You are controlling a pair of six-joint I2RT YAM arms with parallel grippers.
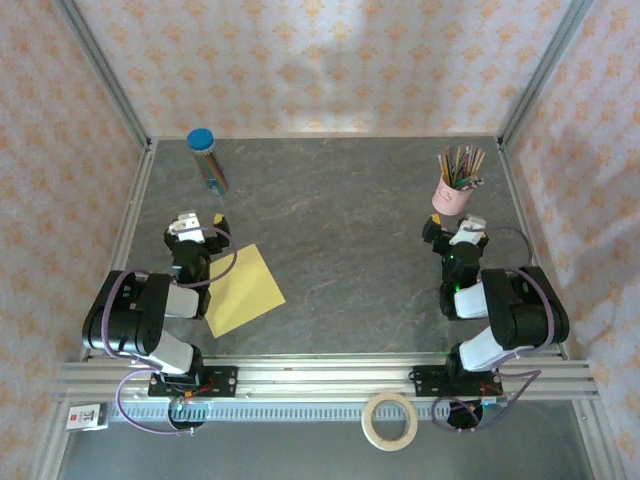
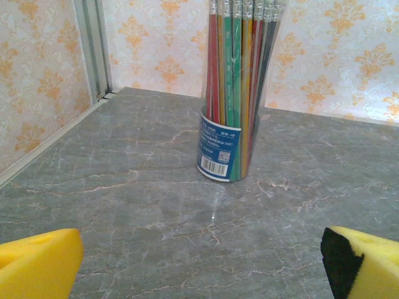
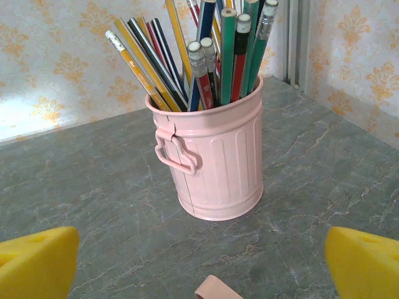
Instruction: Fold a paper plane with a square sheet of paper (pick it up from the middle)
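The square sheet of paper (image 1: 245, 290) is plain yellow and lies flat on the grey table near the front left, one corner tucked under the left arm. It is a flat square, with no paper plane shape to it. My left gripper (image 1: 200, 222) hovers just beyond the sheet's far corner, open and empty; in the left wrist view its yellow pads (image 2: 37, 266) stand wide apart at the bottom corners around my left gripper (image 2: 199, 268). My right gripper (image 1: 455, 228) is far to the right of the sheet, also open and empty, pads (image 3: 365, 265) spread wide around my right gripper (image 3: 199, 265).
A clear tube of coloured pencils (image 1: 207, 160) (image 2: 235, 93) stands at the back left. A pink bucket of pencils (image 1: 452, 195) (image 3: 215, 168) stands close ahead of the right gripper, with a small pinkish object (image 3: 215, 289) below it. A tape roll (image 1: 390, 420) lies beyond the front rail.
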